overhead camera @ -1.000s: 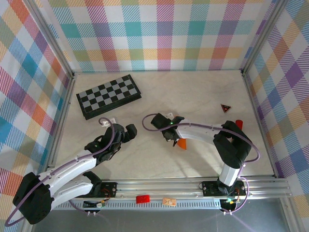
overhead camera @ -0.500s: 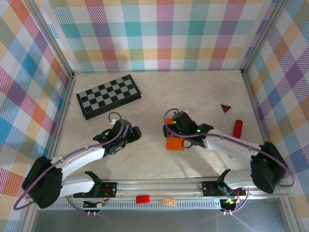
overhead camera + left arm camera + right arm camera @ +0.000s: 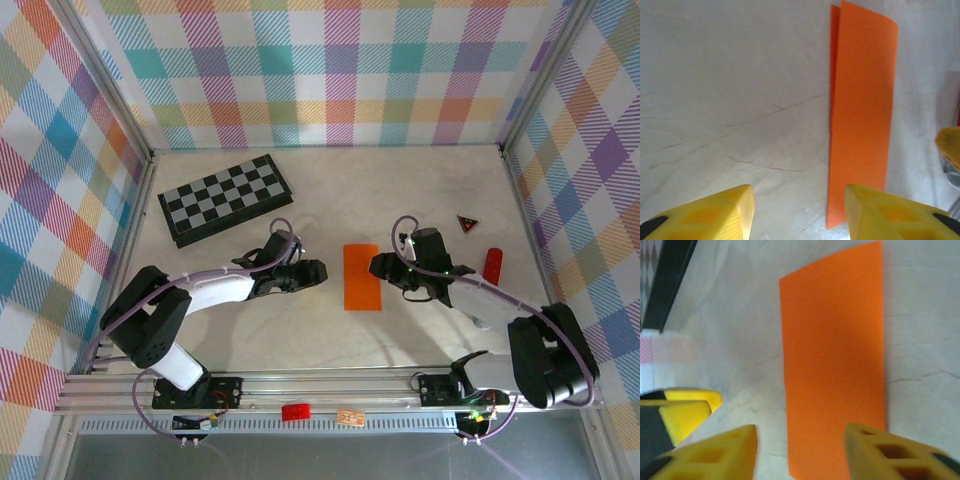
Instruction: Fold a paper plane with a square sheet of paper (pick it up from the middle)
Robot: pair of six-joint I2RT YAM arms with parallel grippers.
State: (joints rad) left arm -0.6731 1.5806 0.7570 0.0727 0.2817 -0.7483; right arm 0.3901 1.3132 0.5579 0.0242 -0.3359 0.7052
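**Item 1 – square sheet of paper** (image 3: pixel 362 277): bright orange, lying flat on the table (image 3: pixel 420 185) as a narrow rectangle, long side running away from the arm bases. It sits near the table's middle, between the two pincers. In the left wrist view (image 3: pixel 860 115) a second layer peeks out along one long edge, so the sheet is folded over. The right wrist view (image 3: pixel 835 370) shows it smooth and flat.

**Item 2 – left pincer** (image 3: pixel 318 272): low over the table just beside the paper's left long edge. The yellow fingers (image 3: pixel 715 215) stand apart with nothing between them but bare table, and the paper's near corner lies close by the inner finger.

**Item 3 – right pincer** (image 3: pixel 378 265): just beside the paper's right long edge, facing the left one. Its fingers (image 3: pixel 890 455) stand apart and unclamped, with the paper's end lying under the gap.

**Item 4 – checkerboard** (image 3: pixel 225 198): black and grey, at the far left of the table, well apart from the paper.

**Item 5 – small dark red triangle** (image 3: pixel 467 223) and **small red cylinder** (image 3: pixel 492 266): both at the right side of the table, beyond the right arm.
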